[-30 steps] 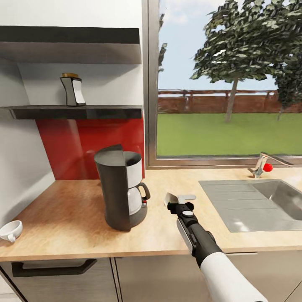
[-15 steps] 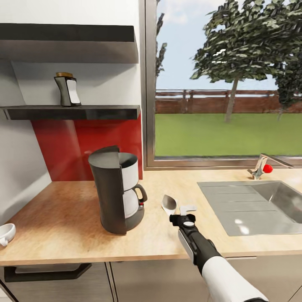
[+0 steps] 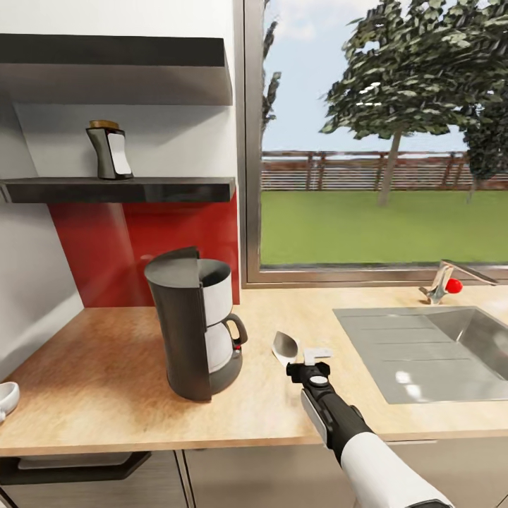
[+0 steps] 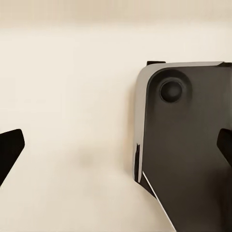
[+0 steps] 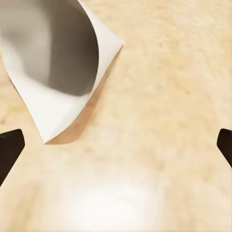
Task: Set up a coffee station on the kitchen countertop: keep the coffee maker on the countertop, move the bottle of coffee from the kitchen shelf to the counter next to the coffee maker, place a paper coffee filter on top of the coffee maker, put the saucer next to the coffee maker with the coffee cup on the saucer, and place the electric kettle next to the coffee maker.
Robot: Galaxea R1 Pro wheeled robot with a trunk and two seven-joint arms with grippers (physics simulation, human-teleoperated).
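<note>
The dark coffee maker stands on the wooden countertop. On the shelf above it sits the bottle of coffee. A white paper coffee filter lies curled on the counter to the right of the coffee maker, and it is also visible from the right wrist as the filter. My right gripper hovers open just beside the filter, with nothing between its fingers. The coffee cup is cut off at the counter's left end. My left gripper is open over pale floor.
A steel sink with a faucet and a red knob takes up the counter's right side. A window sits behind it, and a red backsplash behind the coffee maker. A dark part of my own base lies under the left gripper.
The whole view has shifted, so the camera moved; the cup now sits nearer the left edge. The right gripper has drawn back a little from the filter, which stays on the counter.
</note>
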